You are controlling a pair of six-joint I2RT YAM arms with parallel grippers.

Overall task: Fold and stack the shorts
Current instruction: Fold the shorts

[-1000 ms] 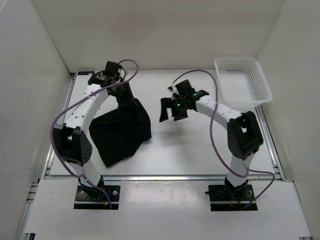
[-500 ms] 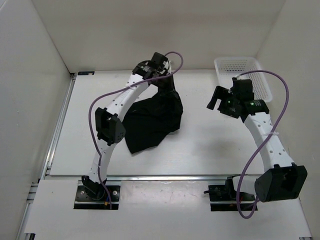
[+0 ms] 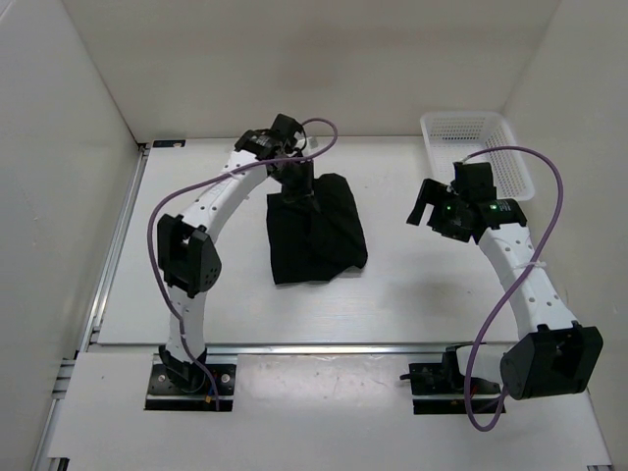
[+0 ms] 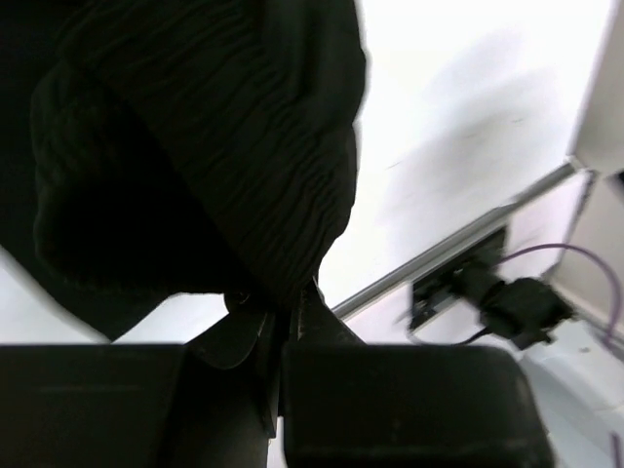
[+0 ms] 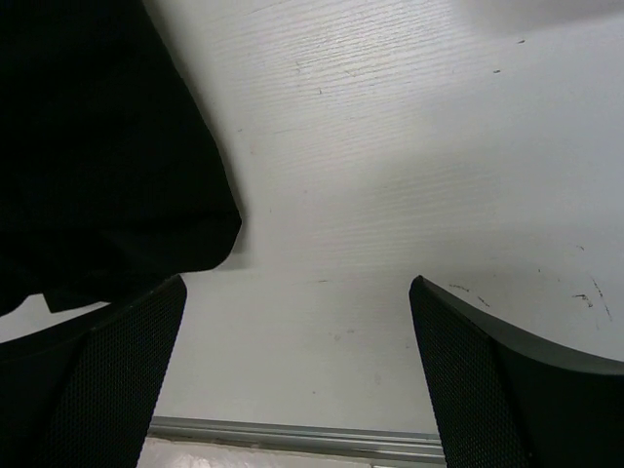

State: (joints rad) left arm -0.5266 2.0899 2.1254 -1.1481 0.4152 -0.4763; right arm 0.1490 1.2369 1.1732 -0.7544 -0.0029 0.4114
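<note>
The black shorts (image 3: 316,234) lie bunched in a rough rectangle on the middle of the table, their far edge lifted. My left gripper (image 3: 297,191) is shut on that far edge from above. In the left wrist view the ribbed black fabric (image 4: 205,146) hangs from the closed jaws of the left gripper (image 4: 285,304). My right gripper (image 3: 432,212) hovers to the right of the shorts, apart from them, open and holding nothing. In the right wrist view, bare table shows between the wide fingers of the right gripper (image 5: 292,366), and the shorts (image 5: 97,136) fill the upper left.
A white mesh basket (image 3: 477,157) stands at the back right corner, just behind the right wrist. White walls close in the table on three sides. A metal rail (image 3: 324,345) runs along the table's near edge.
The left gripper carried the shorts from the left side to the table's middle, and the fabric now sits squarer. The right arm swung right toward the basket, then held still.
</note>
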